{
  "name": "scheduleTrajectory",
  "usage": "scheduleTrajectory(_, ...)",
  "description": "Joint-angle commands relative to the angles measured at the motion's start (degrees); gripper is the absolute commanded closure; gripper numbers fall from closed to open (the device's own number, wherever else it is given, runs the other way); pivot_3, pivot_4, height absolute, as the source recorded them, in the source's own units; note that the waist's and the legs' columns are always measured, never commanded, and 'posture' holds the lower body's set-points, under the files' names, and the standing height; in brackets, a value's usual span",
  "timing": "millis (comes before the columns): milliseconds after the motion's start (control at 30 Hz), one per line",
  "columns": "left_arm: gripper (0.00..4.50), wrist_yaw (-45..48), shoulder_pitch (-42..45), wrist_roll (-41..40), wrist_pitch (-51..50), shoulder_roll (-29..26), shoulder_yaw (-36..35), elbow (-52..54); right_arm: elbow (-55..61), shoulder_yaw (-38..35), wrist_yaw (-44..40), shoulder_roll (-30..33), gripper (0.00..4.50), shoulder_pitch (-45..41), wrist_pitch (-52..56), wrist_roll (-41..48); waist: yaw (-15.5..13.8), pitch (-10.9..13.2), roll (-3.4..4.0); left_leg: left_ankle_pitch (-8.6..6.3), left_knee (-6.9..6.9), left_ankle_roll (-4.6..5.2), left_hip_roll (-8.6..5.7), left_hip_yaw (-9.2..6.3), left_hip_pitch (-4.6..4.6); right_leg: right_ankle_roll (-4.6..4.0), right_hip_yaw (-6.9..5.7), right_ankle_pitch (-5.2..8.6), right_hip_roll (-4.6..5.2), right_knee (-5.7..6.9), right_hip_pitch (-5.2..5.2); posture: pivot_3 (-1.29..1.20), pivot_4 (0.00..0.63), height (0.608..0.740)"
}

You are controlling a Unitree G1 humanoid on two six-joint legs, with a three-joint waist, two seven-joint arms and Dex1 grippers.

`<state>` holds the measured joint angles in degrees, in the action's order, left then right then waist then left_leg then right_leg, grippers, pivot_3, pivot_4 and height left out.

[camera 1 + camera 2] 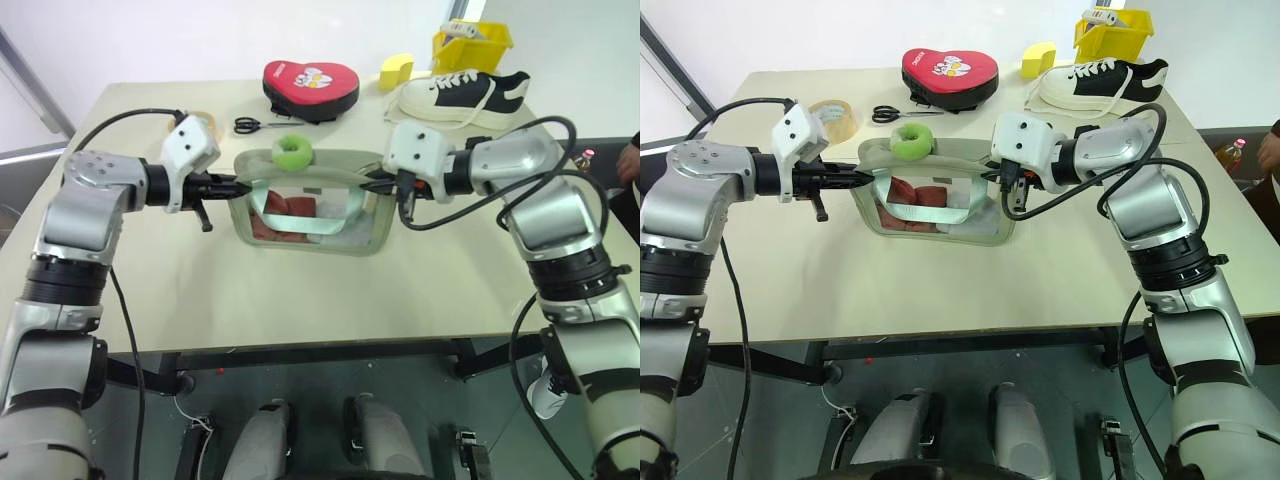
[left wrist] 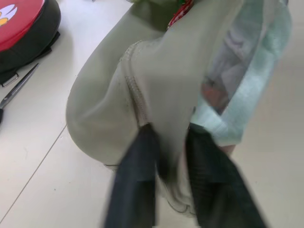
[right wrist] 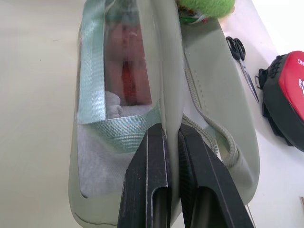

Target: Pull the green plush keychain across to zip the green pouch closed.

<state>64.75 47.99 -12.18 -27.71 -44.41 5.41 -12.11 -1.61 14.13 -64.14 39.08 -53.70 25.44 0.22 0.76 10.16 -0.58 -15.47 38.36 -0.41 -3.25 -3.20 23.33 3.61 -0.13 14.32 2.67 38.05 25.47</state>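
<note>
Green pouch (image 1: 310, 205) stands mid-counter, well back from the near edge of the counter (image 1: 300, 310), clear window panel facing me, red and pale items showing through it. Bare counter all along the front and out to both sides of the pouch.

My left tool (image 1: 232, 186) is closed on the pouch's left end: in the left wrist view the two black fingers (image 2: 135, 180) pinch a fold of the sage fabric just below the seam. My right tool (image 1: 378, 183) is clamped on the right end; in the right wrist view its fingers (image 3: 149, 175) squeeze the pouch's edge wall between them (the pale green strap and the window lie to one side of the grip).

Green plush keychain (image 1: 292, 152) sits on the pouch's top rim, a little left of centre, between the two tools and touching neither. The top rim runs free from the keychain to the right tool.

Behind the pouch: scissors (image 1: 262, 124) just beyond the rim, a roll of tape (image 1: 832, 118) near my left wrist, the red heart-shaped case (image 1: 310, 88) further back. Toward the far right corner lie a yellow block (image 1: 397, 70), a black-and-white sneaker (image 1: 462, 95) and a yellow bin (image 1: 472, 45) at the counter's far edge. A person's hand (image 1: 630, 160) shows past the right edge.
</note>
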Motion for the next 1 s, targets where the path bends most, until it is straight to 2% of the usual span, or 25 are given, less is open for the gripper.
scheduleTrajectory(33, 4.48, -1.0, 0.8, -0.5, -0.6, -0.6, -1.9, 2.2, 0.8, -0.9, 0.4, -0.3, 4.50, -1.8, 0.3, 0.6, 0.0, 0.0, 0.00, 0.00, 0.00, 0.00, 0.00, 0.00, 0.00, 0.00, 0.00, 0.00, 0.00, 0.00, 0.00, 0.00, 0.150, 0.740)
scheduleTrajectory(133, 4.48, -0.4, -0.3, -0.6, -0.2, -0.6, -1.4, 3.5, 0.9, -1.3, 0.2, -0.2, 4.50, -2.0, 1.7, 1.2, 0.0, 0.0, 0.00, 0.00, 0.00, 0.00, 0.00, 0.00, 0.00, 0.00, 0.00, 0.00, 0.00, -0.01, 0.00, 0.00, 0.150, 0.740)
scheduleTrajectory(233, 4.50, -0.5, -0.8, -1.0, -1.1, -0.5, -1.6, 4.6, 1.2, -2.0, -1.8, 1.6, 3.37, -2.3, 3.5, 2.5, 0.0, 0.0, 0.00, 0.00, 0.00, 0.00, 0.00, 0.00, 0.00, 0.00, 0.00, 0.00, 0.00, 0.00, 0.00, 0.00, 0.150, 0.740)
scheduleTrajectory(333, 4.50, -0.5, -1.0, -1.4, -1.8, -0.5, -1.8, 5.3, -0.8, -3.3, -3.1, 3.9, 1.85, -5.5, 2.8, 2.7, -0.1, 0.0, 0.01, 0.00, 0.01, 0.00, -0.01, 0.00, 0.02, 0.00, 0.00, 0.00, 0.02, -0.01, -0.01, 0.00, 0.150, 0.740)
scheduleTrajectory(433, 4.50, -0.7, -1.2, -1.8, -2.4, -0.4, -1.8, 6.2, -3.4, -3.5, -3.0, 3.5, 0.31, -11.0, 2.9, 3.3, -0.1, 0.0, 0.01, 0.00, 0.01, 0.00, -0.01, 0.01, 0.01, 0.00, 0.00, 0.00, 0.02, -0.01, 0.00, 0.00, 0.150, 0.740)
scheduleTrajectory(467, 4.50, -0.8, -1.2, -1.8, -2.5, -0.3, -1.7, 6.4, -3.7, -3.5, -2.6, 2.4, 0.04, -12.4, 3.4, 3.8, 0.0, 0.0, 0.01, 0.00, -0.01, 0.00, 0.00, 0.00, 0.01, 0.00, 0.00, 0.00, 0.01, -0.01, 0.01, 0.00, 0.150, 0.740)
scheduleTrajectory(600, 4.50, -0.8, -1.4, -1.9, -2.8, -0.2, -1.5, 7.0, -0.5, -3.2, 0.3, -6.2, 0.04, -14.7, 8.8, 8.1, 0.3, 0.0, 0.00, 0.00, -0.06, 0.00, 0.02, 0.00, -0.03, 0.00, 0.00, 0.00, 0.00, 0.00, 0.01, 0.00, 0.150, 0.740)
scheduleTrajectory(700, 4.50, -1.0, -1.1, -1.8, -3.0, 0.0, -1.5, 7.0, -0.4, -1.2, 3.5, -11.9, 0.04, -13.3, 9.2, 7.5, 0.2, 0.0, 0.00, 0.00, -0.06, -0.01, 0.03, -0.01, -0.02, -0.01, 0.01, 0.00, 0.00, 0.04, 0.04, 0.00, 0.150, 0.740)
scheduleTrajectory(967, 4.50, -1.8, -1.7, -2.2, -4.3, 0.1, -1.8, 8.7, -7.2, 2.9, 6.6, -15.8, 0.04, -12.2, 2.3, 3.8, -0.1, 0.0, 0.00, 0.01, 0.08, -0.02, -0.09, -0.03, 0.07, 0.00, 0.00, -0.01, 0.10, -0.02, 0.02, 0.00, 0.150, 0.740)
scheduleTrajectory(1000, 4.50, -1.9, -1.8, -2.2, -4.6, 0.1, -1.9, 8.9, -7.5, 2.9, 6.8, -15.9, 0.26, -12.2, 2.0, 3.7, 0.0, 0.0, 0.00, 0.01, 0.06, -0.02, -0.08, -0.03, 0.07, 0.00, 0.00, -0.01, 0.09, -0.01, 0.03, 0.00, 0.150, 0.740)
